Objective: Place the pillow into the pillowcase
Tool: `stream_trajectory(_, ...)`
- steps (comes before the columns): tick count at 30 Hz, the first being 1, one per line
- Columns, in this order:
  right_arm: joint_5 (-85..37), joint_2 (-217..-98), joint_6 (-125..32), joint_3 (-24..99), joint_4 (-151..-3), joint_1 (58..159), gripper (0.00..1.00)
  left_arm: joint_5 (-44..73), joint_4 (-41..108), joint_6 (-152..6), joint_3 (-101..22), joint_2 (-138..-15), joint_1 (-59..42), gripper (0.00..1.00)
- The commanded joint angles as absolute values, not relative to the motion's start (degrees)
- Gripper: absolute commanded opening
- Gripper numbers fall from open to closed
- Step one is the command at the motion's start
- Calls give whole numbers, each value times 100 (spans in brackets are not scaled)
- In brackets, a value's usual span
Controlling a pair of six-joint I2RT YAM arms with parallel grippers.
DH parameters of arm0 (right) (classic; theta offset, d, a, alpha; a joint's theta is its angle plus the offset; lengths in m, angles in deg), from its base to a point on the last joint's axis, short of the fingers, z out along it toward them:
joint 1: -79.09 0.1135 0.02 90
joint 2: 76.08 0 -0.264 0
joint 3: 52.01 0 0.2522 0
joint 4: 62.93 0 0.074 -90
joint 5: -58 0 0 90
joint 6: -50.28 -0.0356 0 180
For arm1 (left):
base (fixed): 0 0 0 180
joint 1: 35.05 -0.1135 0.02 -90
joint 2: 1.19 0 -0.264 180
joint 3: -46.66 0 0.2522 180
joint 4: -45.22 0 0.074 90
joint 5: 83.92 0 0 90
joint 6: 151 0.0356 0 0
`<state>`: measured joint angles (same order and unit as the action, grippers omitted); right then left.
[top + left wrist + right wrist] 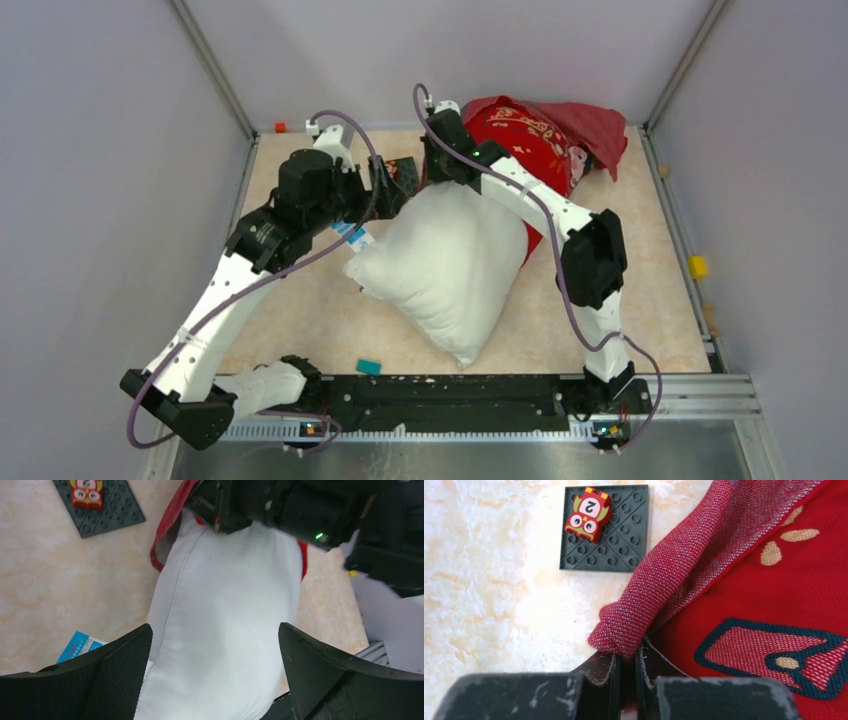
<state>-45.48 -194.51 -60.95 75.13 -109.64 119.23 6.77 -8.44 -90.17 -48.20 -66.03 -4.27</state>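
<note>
The white pillow [445, 265] lies diagonally mid-table, its far end going into the mouth of the red pillowcase [530, 130] at the back. In the left wrist view the pillow [225, 610] fills the middle and the red pillowcase edge [167, 525] wraps its far end. My left gripper [215, 655] is open, its jaws set wide above the pillow, not touching it; from above it [385, 185] sits by the pillow's far left corner. My right gripper [626, 657] is shut on a folded edge of the pillowcase [664, 575], at the case mouth [440, 130].
A dark grey studded plate [605, 527] with a red owl block [588, 514] lies left of the case mouth. A blue card [80, 645] lies by the pillow's left side. A teal piece [369, 367] sits near the front rail. Grey walls enclose the table.
</note>
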Motion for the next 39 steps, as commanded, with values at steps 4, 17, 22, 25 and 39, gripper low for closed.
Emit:
stream_trajectory(4, -5027, -19113, -6013, 8040, -11208, 11989, 0, 1151, -291, -9203, -3247, -6570, -428, 99)
stream_trajectory(17, -5440, -18712, -6144, 8544, -11724, 13529, 0, 1759, 1262, -9505, -2957, -8537, -1619, 0)
stream_trajectory(22, -5603, -18683, -6224, 8134, -11641, 13823, 0, 2130, 1049, -9449, -3595, -9196, -2091, 0)
stream_trajectory(25, -5489, -18536, -6035, 7988, -11643, 13543, 11, 1963, 1072, -9343, -3573, -9137, -2135, 0)
stream_trajectory(39, -5990, -17085, -4185, 5512, -10460, 12196, 70, 1856, 898, -8936, -3868, -9203, -2713, 0)
